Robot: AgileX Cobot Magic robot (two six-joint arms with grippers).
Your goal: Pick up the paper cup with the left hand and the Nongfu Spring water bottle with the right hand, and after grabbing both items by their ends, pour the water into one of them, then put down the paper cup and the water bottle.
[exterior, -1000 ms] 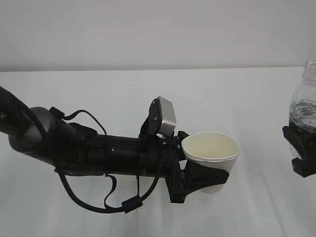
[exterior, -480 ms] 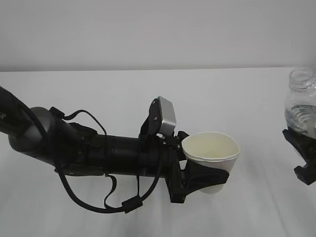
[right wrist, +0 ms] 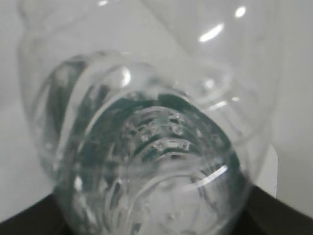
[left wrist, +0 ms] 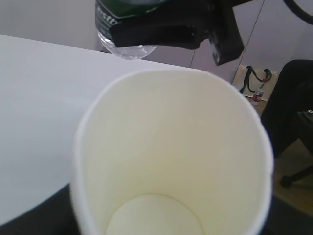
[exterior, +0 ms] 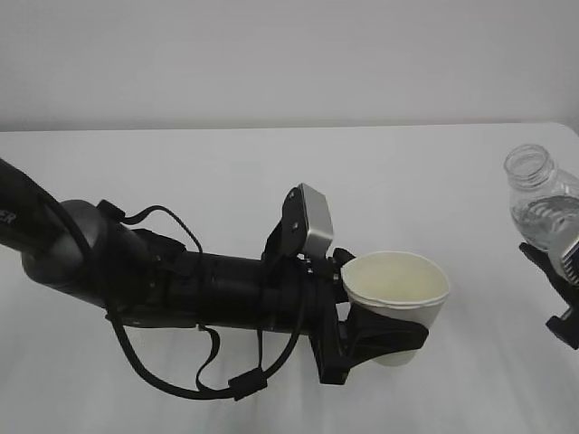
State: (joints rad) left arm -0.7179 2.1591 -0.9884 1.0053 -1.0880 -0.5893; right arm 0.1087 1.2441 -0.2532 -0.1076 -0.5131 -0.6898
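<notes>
My left gripper (exterior: pixel 391 333) is shut on the lower body of the white paper cup (exterior: pixel 398 291), which it holds upright above the table. The left wrist view looks into the cup (left wrist: pixel 171 156); its cream inside is dry and empty. At the right edge my right gripper (exterior: pixel 556 276) is shut on the base end of the clear Nongfu Spring water bottle (exterior: pixel 541 201). The capless neck leans left toward the cup, still apart from it. Water (exterior: pixel 548 215) lies in its lower part. The bottle's green label (left wrist: pixel 115 12) and the right gripper (left wrist: pixel 186 27) show beyond the cup's rim. The bottle (right wrist: pixel 146 142) fills the right wrist view.
The white table (exterior: pixel 226 190) lies beneath both arms, with a pale wall behind. The left arm's loose black cable (exterior: pixel 208 380) hangs below it. Beyond the table's far edge, the left wrist view shows a bag (left wrist: pixel 254 83) on the floor and dark furniture (left wrist: pixel 288 107).
The right gripper has tipped the bottle's neck toward the cup. The left arm and cup have shifted slightly right and down.
</notes>
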